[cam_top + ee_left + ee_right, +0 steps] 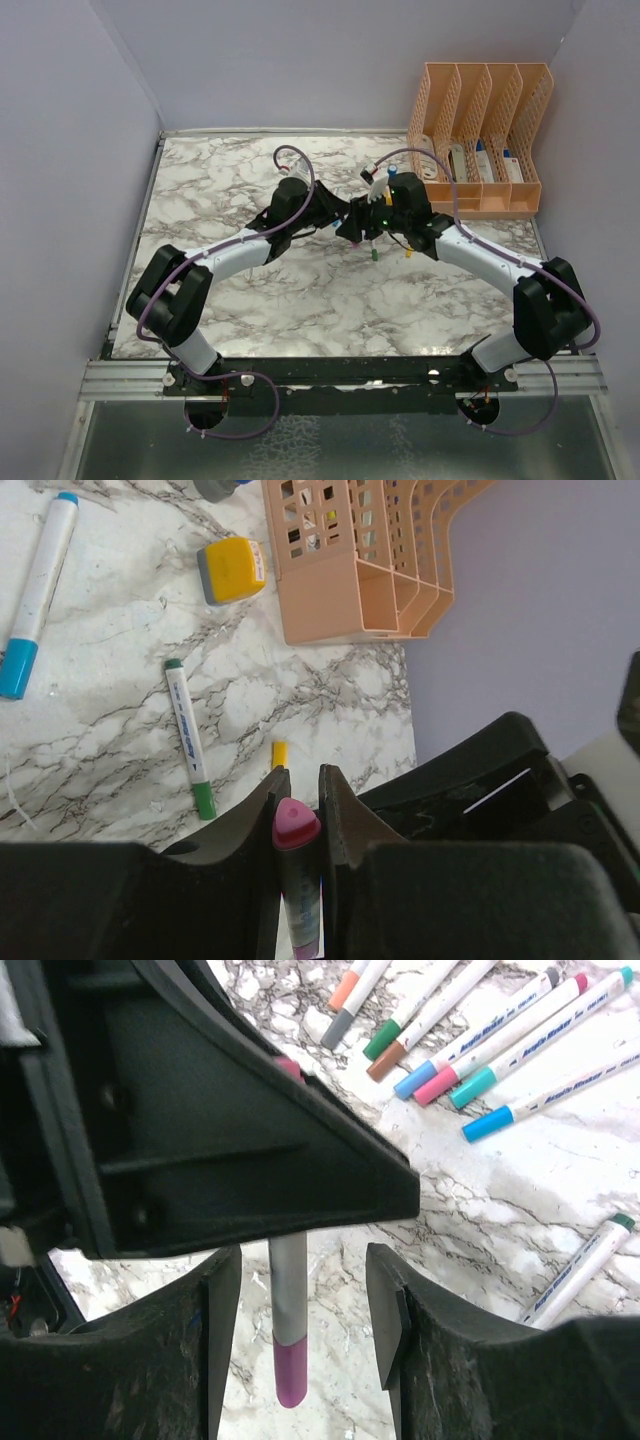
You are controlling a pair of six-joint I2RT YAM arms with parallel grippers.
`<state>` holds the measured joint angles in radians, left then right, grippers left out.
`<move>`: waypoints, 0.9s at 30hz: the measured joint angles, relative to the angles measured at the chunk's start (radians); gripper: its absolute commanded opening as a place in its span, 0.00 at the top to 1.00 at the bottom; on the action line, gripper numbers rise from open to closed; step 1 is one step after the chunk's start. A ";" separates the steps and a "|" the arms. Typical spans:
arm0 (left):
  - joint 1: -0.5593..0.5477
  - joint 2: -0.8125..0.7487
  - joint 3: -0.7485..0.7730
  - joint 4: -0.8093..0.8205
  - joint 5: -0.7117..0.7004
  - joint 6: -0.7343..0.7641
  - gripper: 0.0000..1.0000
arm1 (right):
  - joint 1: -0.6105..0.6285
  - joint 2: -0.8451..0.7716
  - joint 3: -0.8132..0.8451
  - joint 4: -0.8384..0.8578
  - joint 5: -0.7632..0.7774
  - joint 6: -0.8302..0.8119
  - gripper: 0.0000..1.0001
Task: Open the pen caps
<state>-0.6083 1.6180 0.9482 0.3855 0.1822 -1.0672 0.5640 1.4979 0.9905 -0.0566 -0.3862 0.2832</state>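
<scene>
L gripper (302, 776) jaws clamp pink pen (297, 830); R gripper (303, 1295) jaws gape round it, gripping nothing; pink cap (291, 1372) looks on, other pens (480, 1045) on desk (470, 1210) capped, so barely started

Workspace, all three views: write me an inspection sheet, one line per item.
Surface: white-grey marble table.
Job's things: pink-capped pen held up between the arms; capped pens lying loose on the table.
Clutter: yellow block; peach organiser at the far right.
Grippers: left gripper shut on the pink-capped pen; right gripper open, jaws either side of the pen's other end, not touching.
Cables: purple cables looped over both arms.
Surroundings: lilac walls.
</scene>
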 measured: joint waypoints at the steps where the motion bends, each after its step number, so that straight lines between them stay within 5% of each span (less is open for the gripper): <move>1: 0.002 0.000 0.005 0.000 0.000 -0.001 1.00 | 0.000 0.000 -0.005 0.000 0.000 0.000 0.51; 6: 0.018 0.000 0.013 0.003 0.000 -0.004 1.00 | 0.000 0.000 -0.037 -0.003 -0.002 0.000 0.59; 14: 0.032 0.000 0.013 0.002 0.000 -0.005 1.00 | 0.009 -0.004 -0.056 -0.003 -0.008 0.000 0.97; 27: 0.097 0.000 0.019 0.000 0.095 -0.031 1.00 | 0.019 -0.024 -0.060 0.016 -0.007 -0.002 0.99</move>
<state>-0.5110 1.6180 0.9668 0.3859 0.2768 -1.0981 0.5831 1.4734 0.9310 -0.0402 -0.3935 0.2817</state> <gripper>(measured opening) 0.180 0.114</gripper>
